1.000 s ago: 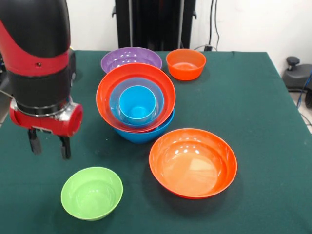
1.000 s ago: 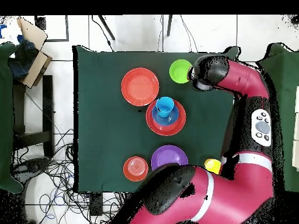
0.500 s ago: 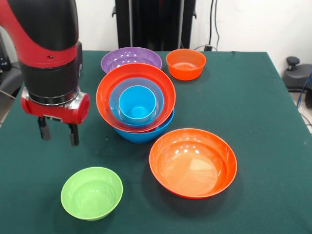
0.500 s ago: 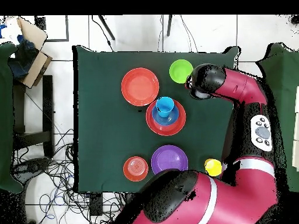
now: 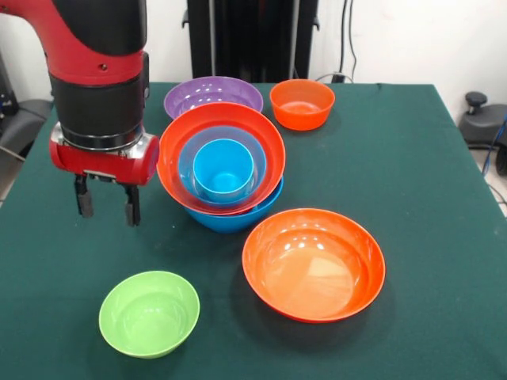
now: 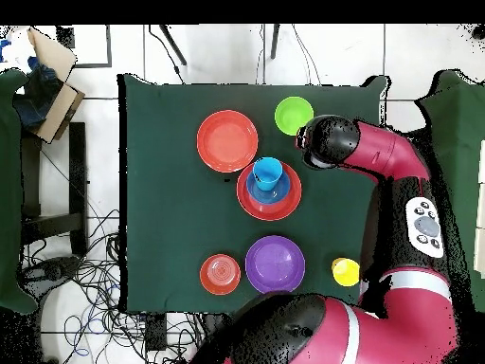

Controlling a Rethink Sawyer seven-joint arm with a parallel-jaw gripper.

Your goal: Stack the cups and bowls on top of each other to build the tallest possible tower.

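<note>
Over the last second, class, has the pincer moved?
Yes. The pincer, open and empty, moved from beside the lime green bowl toward the tower.

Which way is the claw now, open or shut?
Open: the claw shows two separate fingers with a clear gap and nothing between them.

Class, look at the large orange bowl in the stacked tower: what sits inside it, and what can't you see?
Inside the glossy large orange plastic bowl sits a medium blue bowl, holding a sky-blue tapered cup. Their bases, and most of the large blue bowl underneath, are covered.
</note>
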